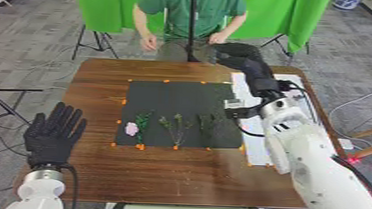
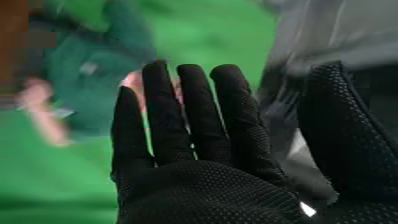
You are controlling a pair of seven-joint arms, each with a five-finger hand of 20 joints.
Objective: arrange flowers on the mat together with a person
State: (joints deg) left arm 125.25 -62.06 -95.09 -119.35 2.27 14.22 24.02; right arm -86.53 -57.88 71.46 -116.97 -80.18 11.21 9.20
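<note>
Past the mat (image 1: pixel 176 94) where flowers (image 1: pixel 132 129) lie, I should hold my open right hand (image 1: pixel 239 54) steady near the person's hand (image 1: pixel 219 37), closing gently only once an offered flower touches it.

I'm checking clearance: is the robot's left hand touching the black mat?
Apart. The head view shows a strip of the brown table between the left hand and the black mat.
</note>
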